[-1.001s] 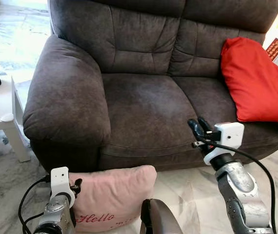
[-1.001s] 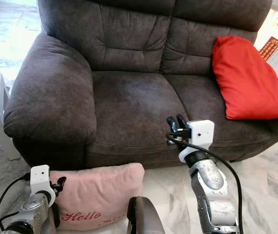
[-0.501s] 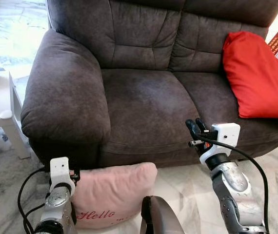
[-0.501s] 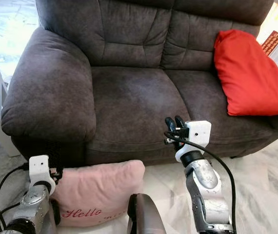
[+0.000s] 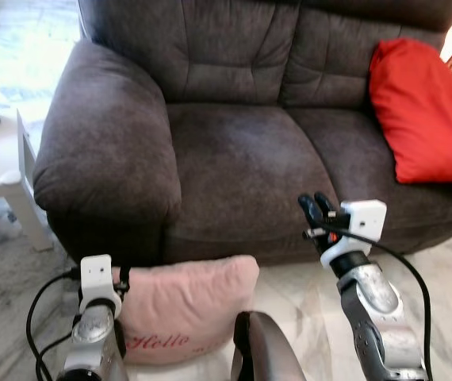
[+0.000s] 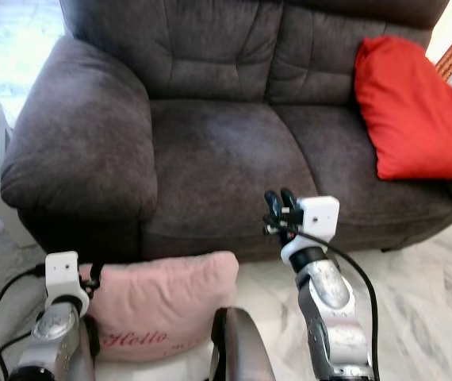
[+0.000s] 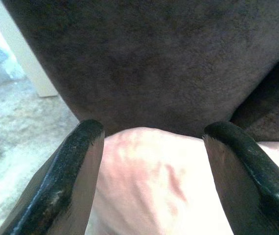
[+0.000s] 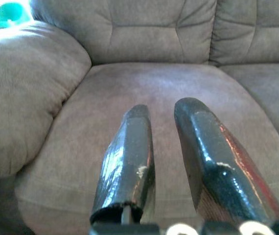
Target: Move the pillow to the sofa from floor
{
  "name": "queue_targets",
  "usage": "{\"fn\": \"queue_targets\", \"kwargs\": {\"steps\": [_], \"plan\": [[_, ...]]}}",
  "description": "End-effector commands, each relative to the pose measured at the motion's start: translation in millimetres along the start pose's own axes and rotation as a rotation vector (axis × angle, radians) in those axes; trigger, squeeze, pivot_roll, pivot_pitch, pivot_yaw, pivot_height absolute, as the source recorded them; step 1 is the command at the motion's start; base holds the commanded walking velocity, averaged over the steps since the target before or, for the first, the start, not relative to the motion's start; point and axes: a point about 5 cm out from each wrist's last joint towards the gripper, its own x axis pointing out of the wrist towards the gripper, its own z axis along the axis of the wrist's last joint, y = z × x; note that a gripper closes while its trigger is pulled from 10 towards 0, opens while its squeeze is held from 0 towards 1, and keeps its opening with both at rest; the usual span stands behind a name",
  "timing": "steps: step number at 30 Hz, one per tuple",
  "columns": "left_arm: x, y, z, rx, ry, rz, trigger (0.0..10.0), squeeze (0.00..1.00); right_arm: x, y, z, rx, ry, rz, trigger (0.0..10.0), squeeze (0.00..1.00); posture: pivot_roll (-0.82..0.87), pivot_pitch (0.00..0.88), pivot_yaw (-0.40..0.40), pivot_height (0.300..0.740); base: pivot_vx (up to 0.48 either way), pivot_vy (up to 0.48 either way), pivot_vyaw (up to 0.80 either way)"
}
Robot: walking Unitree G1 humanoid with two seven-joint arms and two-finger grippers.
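- Marble floor (image 5: 305,298) underfoot, pale and veined, running up to the sofa's base.
- Nearest, low on the left: left end effector (image 7: 149,147), fingers spread wide apart, bracketing the upper corner of the pink pillow (image 5: 186,305) without yet pinching it.
- Pink pillow standing on edge on the floor, leaned against the sofa front just below the armrest (image 5: 103,151), long axis running left to right, "Hello" script along its lower part.
- Directly ahead of the left end effector, so clearly the nearer arm for the pick.
- Further right and higher: right end effector (image 5: 316,210), fingers nearly together with a narrow gap, empty, raised in front of the seat edge, well apart from the pillow.
- Beyond: brown sofa (image 5: 234,159) seat, bare in the middle.
- Farthest right: red cushion (image 5: 428,115) propped against the backrest.
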Motion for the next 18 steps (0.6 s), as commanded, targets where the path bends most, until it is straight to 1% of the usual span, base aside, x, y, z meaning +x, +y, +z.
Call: {"fn": "queue_targets", "kwargs": {"steps": [1,4,5,8,9,11,14,18], "plan": [[-1.8,-3.8,-3.7,0.017,0.02,-0.008,10.0,0.0,-2.9,-4.2,-0.7,-0.006,0.005,-0.011,10.0,0.0,0.04,0.062,-0.205,0.502,0.0,0.0,0.0],[-1.5,-3.2,-3.7,0.01,0.025,-0.007,10.0,0.0,-3.3,-3.8,-0.5,-0.007,0.006,-0.005,10.0,0.0,0.04,0.065,-0.208,0.502,0.0,0.0,0.0],[0.0,-1.6,-3.5,-0.025,0.037,-0.012,10.0,0.0,-4.0,-3.9,0.3,-0.008,0.006,-0.001,10.0,0.0,0.03,0.069,-0.211,0.502,0.0,0.0,0.0],[2.4,-1.4,-3.8,-0.042,0.061,-0.041,10.0,0.0,-4.6,-4.0,1.5,-0.01,0.005,0.003,10.0,0.0,0.03,0.074,-0.213,0.502,0.0,0.0,0.0],[4.4,-2.3,-3.6,-0.034,0.078,-0.081,10.0,0.0,-5.3,-4.2,4.0,-0.01,0.002,0.008,10.0,0.0,0.02,0.079,-0.218,0.502,0.0,0.0,0.0],[5.7,-1.9,-4.1,-0.022,0.094,-0.095,10.0,0.0,-5.4,-4.4,6.3,-0.012,-0.001,0.013,10.0,0.0,0.01,0.083,-0.221,0.502,0.0,0.0,0.0],[8.3,4.0,-3.9,-0.008,0.106,-0.079,10.0,0.0,-6.1,-5.2,14.0,-0.007,-0.015,0.021,10.0,0.0,0.0,0.101,-0.236,0.502,0.0,0.0,0.0],[9.5,7.5,-3.8,0.0,0.113,-0.071,10.0,0.0,-7.0,-5.5,18.6,-0.005,-0.019,0.031,10.0,0.0,-0.01,0.123,-0.254,0.502,0.0,0.0,0.0]]}}
